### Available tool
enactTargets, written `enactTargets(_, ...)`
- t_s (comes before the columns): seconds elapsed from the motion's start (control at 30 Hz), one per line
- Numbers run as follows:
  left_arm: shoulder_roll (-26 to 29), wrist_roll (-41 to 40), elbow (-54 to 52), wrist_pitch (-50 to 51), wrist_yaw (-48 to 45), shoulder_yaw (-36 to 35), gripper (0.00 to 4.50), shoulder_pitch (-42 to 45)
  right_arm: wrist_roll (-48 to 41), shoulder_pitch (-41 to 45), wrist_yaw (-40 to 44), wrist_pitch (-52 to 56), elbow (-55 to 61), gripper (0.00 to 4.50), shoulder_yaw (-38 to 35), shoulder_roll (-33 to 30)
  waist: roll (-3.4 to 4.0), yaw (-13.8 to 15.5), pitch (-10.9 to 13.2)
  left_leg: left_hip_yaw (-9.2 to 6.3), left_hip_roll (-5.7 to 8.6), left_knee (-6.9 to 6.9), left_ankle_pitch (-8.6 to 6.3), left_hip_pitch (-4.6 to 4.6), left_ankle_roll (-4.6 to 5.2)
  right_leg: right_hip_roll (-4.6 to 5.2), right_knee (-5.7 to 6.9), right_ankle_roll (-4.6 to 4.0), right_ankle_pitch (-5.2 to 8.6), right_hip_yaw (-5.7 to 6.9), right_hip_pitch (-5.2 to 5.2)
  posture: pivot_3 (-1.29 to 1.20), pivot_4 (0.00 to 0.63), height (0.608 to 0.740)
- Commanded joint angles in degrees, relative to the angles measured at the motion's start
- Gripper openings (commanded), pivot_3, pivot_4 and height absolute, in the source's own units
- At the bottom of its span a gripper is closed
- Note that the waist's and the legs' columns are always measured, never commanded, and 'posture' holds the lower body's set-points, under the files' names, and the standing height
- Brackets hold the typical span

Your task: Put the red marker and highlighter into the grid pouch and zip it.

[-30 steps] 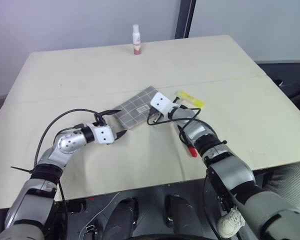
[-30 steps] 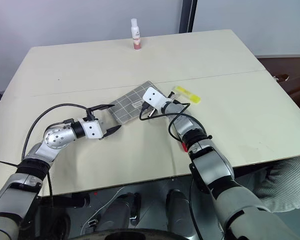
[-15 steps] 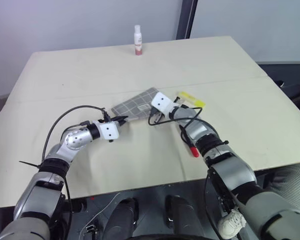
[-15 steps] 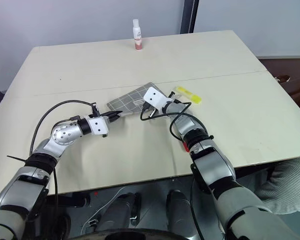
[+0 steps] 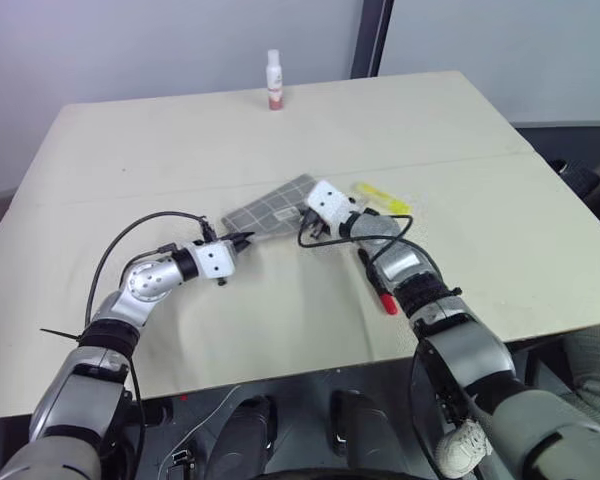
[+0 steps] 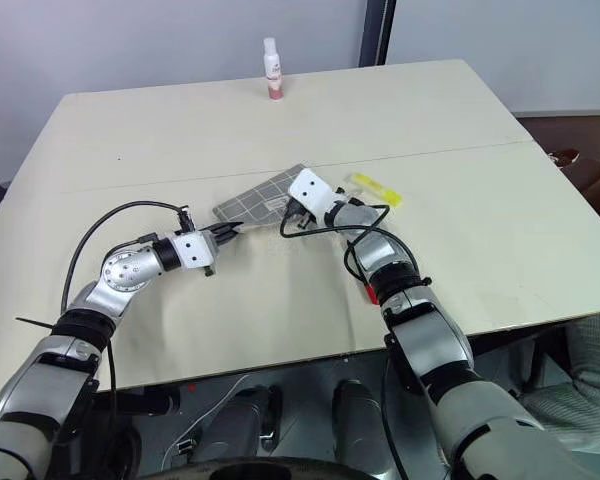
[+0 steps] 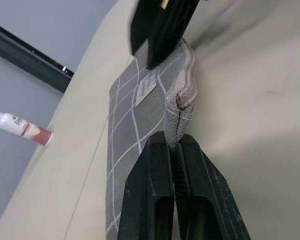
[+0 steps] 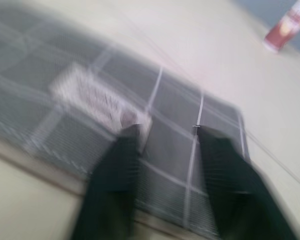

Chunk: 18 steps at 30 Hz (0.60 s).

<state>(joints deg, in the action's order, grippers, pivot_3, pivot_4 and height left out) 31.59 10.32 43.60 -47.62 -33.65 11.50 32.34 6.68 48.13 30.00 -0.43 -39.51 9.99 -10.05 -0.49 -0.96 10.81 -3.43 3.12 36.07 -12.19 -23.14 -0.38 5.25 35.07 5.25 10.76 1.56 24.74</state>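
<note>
**Two grippers at the grid pouch**

Two black fingers (image 7: 155, 195) of the left gripper (image 5: 242, 240) are pinching one corner edge of the grid pouch (image 5: 268, 211), which is being held tilted on the beige table (image 5: 180, 140). The right gripper (image 8: 165, 175) is hovering over the pouch's opposite end near its white label (image 8: 97, 100), jaws standing apart and gripping nothing. The yellow highlighter (image 5: 382, 198) is lying just beyond the right wrist. The red marker (image 5: 383, 296) is lying partly under the right forearm. A white bottle (image 5: 273, 79) is standing at the far edge.
</note>
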Motion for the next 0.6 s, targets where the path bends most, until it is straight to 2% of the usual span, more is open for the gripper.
enactTargets(0.03,1.0,-2.55,-2.93,1.22,-1.52,-1.29,0.0,-1.9,-3.5,-3.66,3.15,5.78,13.1,3.92,-2.34,-2.62,0.0,0.06,0.0,-0.01,0.0,0.0,0.0,-0.02,0.0,0.0,0.0,0.0,0.0,0.01,0.01,0.0,0.15,0.74)
enactTargets(0.07,1.41,-3.11,-3.82,1.77,-1.56,-1.79,0.0,-2.38,-3.36,-5.29,4.1,7.02,16.19,4.44,-2.19,-4.1,0.0,0.14,0.0,-0.01,0.0,0.0,0.0,-0.03,0.0,0.02,0.0,0.0,0.0,0.0,0.02,0.0,0.15,0.74)
enactTargets(0.2,2.82,-5.32,-7.59,3.53,-1.88,-3.68,0.0,-5.02,-0.34,-10.36,6.28,7.76,22.03,4.48,-0.88,-11.61,-0.01,0.27,0.01,0.0,0.02,0.05,-0.01,-0.12,-0.01,0.1,-0.04,-0.04,0.11,0.05,0.05,0.0,0.15,0.74)
enactTargets(0.33,3.46,-5.84,-10.4,4.09,-1.49,-4.41,0.0,-7.57,1.54,-10.95,5.91,5.28,18.1,4.48,-0.38,-15.68,-0.01,-0.15,0.01,0.09,0.02,0.05,-0.01,-0.12,-0.01,0.16,-0.08,0.04,0.26,0.04,0.07,0.0,0.15,0.74)
enactTargets(0.47,3.9,-5.61,-12.13,4.24,-1.24,-5.05,0.0,-9.26,2.19,-8.05,4.96,1.9,11.86,4.48,0.08,-14.83,-0.02,-0.05,0.01,0.06,-0.04,0.03,-0.01,-0.11,-0.01,0.09,-0.07,0.04,0.25,0.07,0.08,0.0,0.15,0.74)
enactTargets(0.6,4.12,-5.68,-14.17,5.01,-1.2,-5.39,0.0,-10.43,0.74,-2.85,4.77,0.34,1.67,4.48,-0.41,-10.44,-0.02,-0.05,0.01,0.07,-0.04,0.04,0.0,-0.12,-0.01,0.09,-0.07,-0.04,0.2,0.06,0.08,0.0,0.15,0.74)
